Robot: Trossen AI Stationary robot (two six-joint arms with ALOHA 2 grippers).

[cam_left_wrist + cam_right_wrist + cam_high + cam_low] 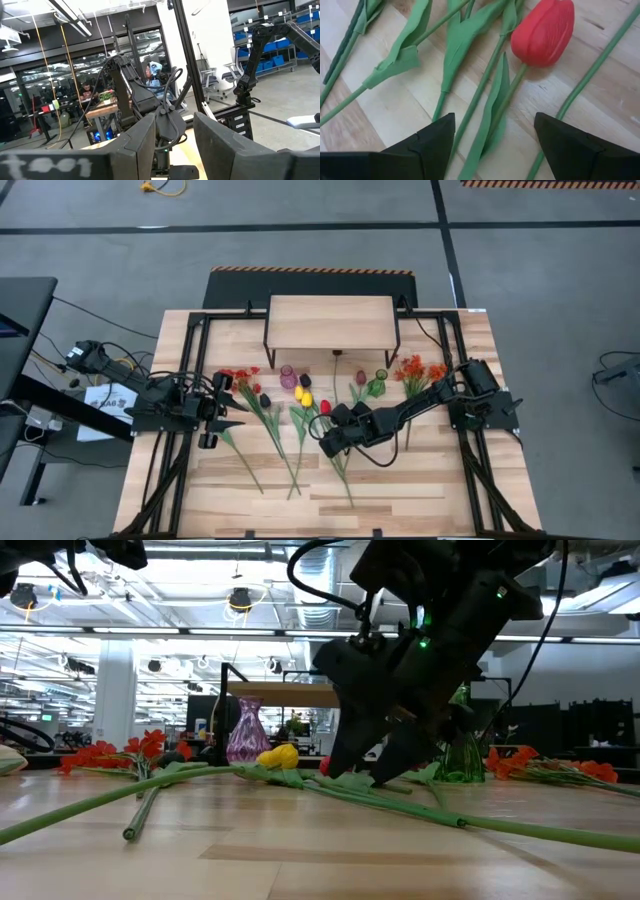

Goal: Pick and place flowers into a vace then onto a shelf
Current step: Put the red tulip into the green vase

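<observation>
**Right gripper lowered over a red tulip among flowers spread on the table**

The artificial flowers on long thin green stems (300, 415) are seen lying flat on the light wood-plank tabletop (420, 490), spread in a loose fan in front of the low light-wood shelf on thin black legs (331, 322). A red tulip head (543, 31) is shown on the planks with its green stem and a long leaf running back between the two dark fingers (432, 137) of the right gripper (495, 135). The fingers are held apart, one on either side of that stem and leaf, and nothing is clasped between them. In the high view the right gripper (328, 445) is placed over the middle of the flower spread, just beside the red tulip head (325, 407) and near the yellow tulip heads (302, 396). In the low view its tips are seen down at the stems on the table.

Two vases are stood between the flowers and the shelf: a purple glass vase (288, 376) and a green glass vase (377, 385). Orange-red blossom sprays (420, 370) are laid near the right arm's base, and further red sprays (240, 377) near the left.

The left gripper (222, 418) is held at the left edge of the table, above the surface, with its fingers (140, 145) parted and nothing between them.
</observation>
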